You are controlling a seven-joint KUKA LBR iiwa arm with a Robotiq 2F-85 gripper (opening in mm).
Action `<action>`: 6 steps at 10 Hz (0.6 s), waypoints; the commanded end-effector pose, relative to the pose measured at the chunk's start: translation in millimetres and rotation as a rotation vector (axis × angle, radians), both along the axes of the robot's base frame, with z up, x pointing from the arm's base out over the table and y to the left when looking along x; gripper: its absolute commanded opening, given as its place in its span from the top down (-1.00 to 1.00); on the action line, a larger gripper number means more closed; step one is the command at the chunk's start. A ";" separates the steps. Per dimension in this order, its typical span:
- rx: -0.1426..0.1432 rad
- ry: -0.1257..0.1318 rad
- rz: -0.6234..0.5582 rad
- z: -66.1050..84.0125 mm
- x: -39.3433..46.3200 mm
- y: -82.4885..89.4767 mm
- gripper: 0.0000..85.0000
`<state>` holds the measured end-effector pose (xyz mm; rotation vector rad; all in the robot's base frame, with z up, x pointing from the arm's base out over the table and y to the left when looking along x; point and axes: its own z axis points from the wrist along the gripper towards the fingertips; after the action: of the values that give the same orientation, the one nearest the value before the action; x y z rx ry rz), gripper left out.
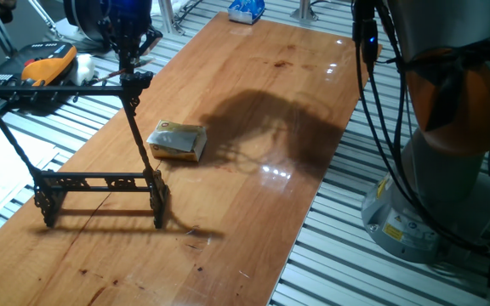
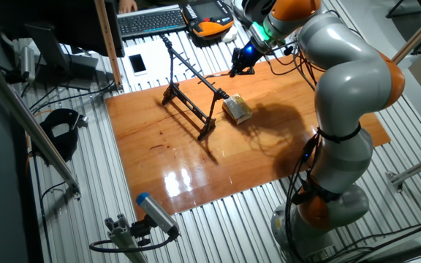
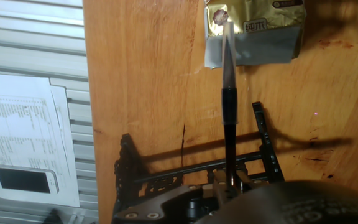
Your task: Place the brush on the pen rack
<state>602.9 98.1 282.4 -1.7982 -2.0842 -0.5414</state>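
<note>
**Brush held above the rack's top bar**

Jaws closed on the brush (image 3: 229, 106): in the hand view its dark shaft rises from between them and ends in a pale, blurred tip. Gripper (image 1: 127, 53) sits high over the rack's right end in one fixed view, lit blue, near the far left edge of the tabletop (image 1: 253, 110). The brush itself is visible as a thin shaft in both fixed views.

Pen rack (image 1: 100, 183) stands upright on the tabletop: ornate low base rail at front, slanted uprights, top crossbar reaching left past the table edge. In the hand view the base rail and feet lie directly below the jaws, with the brush shaft crossing over them.

Yellowish block (image 1: 178, 141), gold wrapper with a grey band, lies flat just right of the rack, apart from it. In the hand view the brush tip overlaps it.

Arm (image 2: 342, 88) arches in from the right in the other fixed view, its shadow on the wood beside the block. Off the table: printed sheet (image 3: 27, 146) with a phone on it.
</note>
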 end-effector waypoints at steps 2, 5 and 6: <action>0.003 0.004 -0.005 -1.0 -1.5 2.7 1.00; 0.025 0.011 -0.008 0.8 -2.6 1.6 1.00; 0.026 0.014 -0.009 0.4 -3.1 2.5 1.00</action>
<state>599.7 100.8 282.6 -1.7933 -2.0545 -0.5540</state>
